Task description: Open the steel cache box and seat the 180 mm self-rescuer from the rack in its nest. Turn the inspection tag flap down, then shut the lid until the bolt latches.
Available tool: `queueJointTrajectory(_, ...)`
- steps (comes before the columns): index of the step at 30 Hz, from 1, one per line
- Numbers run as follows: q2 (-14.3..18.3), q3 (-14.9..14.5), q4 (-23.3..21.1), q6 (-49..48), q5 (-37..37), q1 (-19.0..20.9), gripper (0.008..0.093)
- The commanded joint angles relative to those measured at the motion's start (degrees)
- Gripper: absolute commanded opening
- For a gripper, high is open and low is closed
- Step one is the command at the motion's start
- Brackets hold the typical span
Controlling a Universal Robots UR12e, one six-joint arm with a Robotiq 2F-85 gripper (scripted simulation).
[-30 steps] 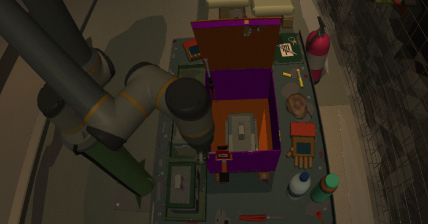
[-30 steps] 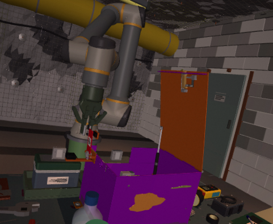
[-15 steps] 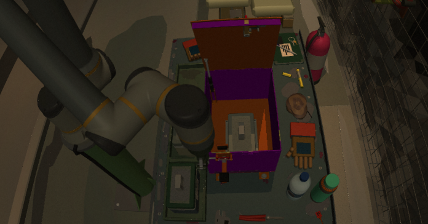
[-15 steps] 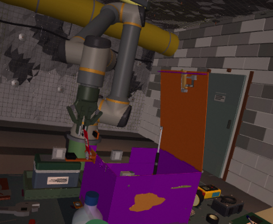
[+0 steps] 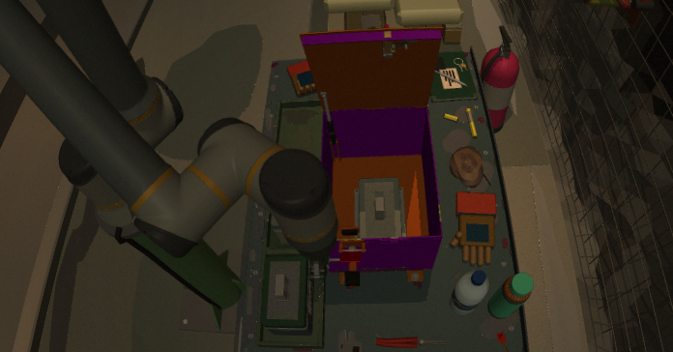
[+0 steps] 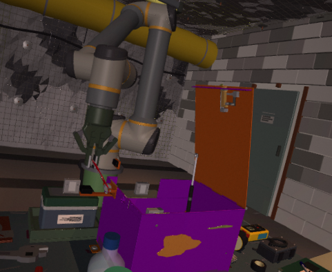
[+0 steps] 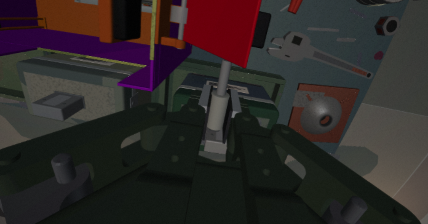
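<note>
My gripper is mostly hidden behind the wrist in the side camera; it is closed around the grey handle stem of the red inspection tag flap, which is hinged on an orange bracket at the front rim of the purple cache box. The flap slants up from the bracket toward my fingers. The box lid stands open and upright on its gas strut. A grey self-rescuer lies in the orange nest inside. Another self-rescuer sits in the green rack left of the box.
The box's front-left corner is close under the flap. A spanner, a bottle, a green can and gloves lie around the box on the table, and a fire extinguisher stands off its right edge.
</note>
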Motion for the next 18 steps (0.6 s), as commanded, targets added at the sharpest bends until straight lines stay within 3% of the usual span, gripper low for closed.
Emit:
queueJointTrajectory(1,0.1,0.0,-0.1,-0.1,0.0,-0.1,0.008)
queueJointTrajectory(18,2.2,0.2,-2.6,-1.4,0.0,-1.4,0.008)
